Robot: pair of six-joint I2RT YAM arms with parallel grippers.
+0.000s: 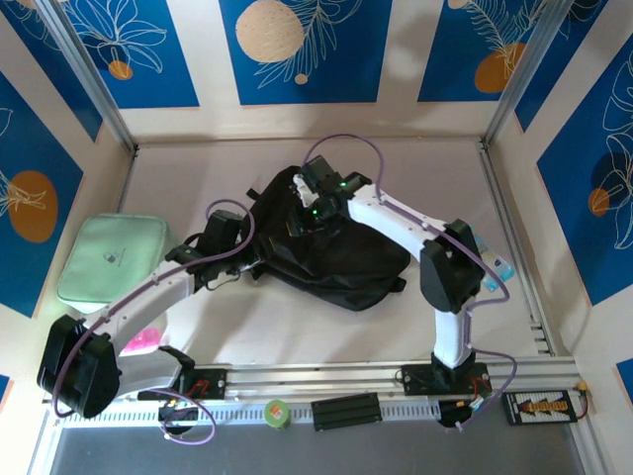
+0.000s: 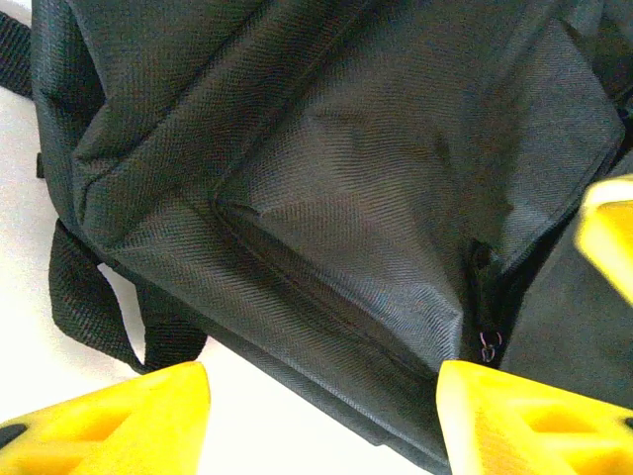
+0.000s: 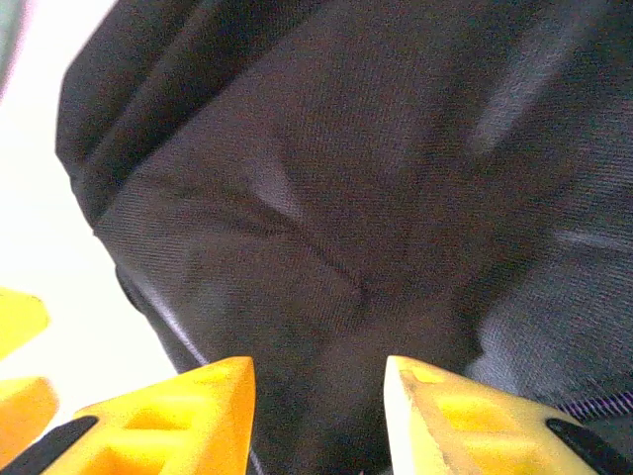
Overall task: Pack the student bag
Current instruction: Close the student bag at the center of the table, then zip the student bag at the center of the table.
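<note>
The student bag (image 1: 341, 252) is a big black fabric backpack lying flat in the middle of the table. My left gripper (image 1: 245, 237) is at the bag's left edge. In the left wrist view it (image 2: 322, 386) is open, its yellow fingers (image 2: 148, 416) wide apart over the bag's lower seam (image 2: 326, 327) and bare table, holding nothing. A zipper pull (image 2: 487, 346) hangs by the right finger. My right gripper (image 1: 309, 203) hovers over the top of the bag. Close up it (image 3: 318, 371) is open, with dark bag fabric (image 3: 336, 198) just beyond the fingertips.
A mint-green padded pouch (image 1: 111, 259) lies at the left, beside the left arm. Something pink (image 1: 141, 341) sits under that arm. A green tape roll (image 1: 277, 413) and a black box (image 1: 346, 410) rest on the front rail. A shoulder strap (image 2: 84, 307) loops onto the table.
</note>
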